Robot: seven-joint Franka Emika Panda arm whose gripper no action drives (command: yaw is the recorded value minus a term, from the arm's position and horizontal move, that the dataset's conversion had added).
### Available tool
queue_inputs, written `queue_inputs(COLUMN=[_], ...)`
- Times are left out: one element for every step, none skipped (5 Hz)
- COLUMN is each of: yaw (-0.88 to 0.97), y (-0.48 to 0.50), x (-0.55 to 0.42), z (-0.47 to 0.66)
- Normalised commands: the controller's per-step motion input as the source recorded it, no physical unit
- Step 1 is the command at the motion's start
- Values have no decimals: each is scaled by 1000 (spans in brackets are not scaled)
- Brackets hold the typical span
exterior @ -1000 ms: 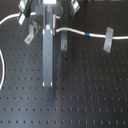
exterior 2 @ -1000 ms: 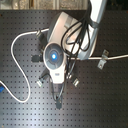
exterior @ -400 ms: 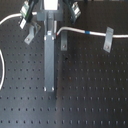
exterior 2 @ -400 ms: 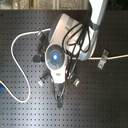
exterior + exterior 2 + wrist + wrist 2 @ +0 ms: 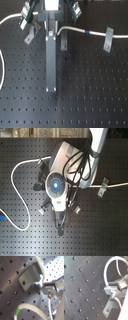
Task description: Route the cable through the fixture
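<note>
a: how far along are we?

b: partway, by my reading. in the first exterior view the cable runs along the far edge of the board, through the right clip and on toward the middle clip just beside the arm. its blue band sits between those two clips. so i'd call one clip reached.

a: and what's left?

b: the middle clip and the left clip. the cable's other stretch arcs off past the board's left edge and i can't see it seated in that clip, so i judge that one still open.

a: what's the gripper doing?

b: in the first wrist view the gripper sits right at the cable, clear of the grey clip. the tips look pressed close around the cord, but the picture's too blurred for me to say whether they're pinching it.

a: the overhead view?

b: in the second exterior view the arm hides the middle of the board. i only see the cable loop toward the left edge and a strand passing a clip near the right edge.

a: any bins or trays?

b: none that i can see, just the clips on the perforated board.
</note>
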Motion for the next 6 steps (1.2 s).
queue_inputs(yaw=[0, 0, 0, 17, 71, 0], y=[4, 1, 2, -218, -315, -39], x=[79, 15, 34, -112, -95, -74], z=[-1, 0, 2, 101, 10, 46])
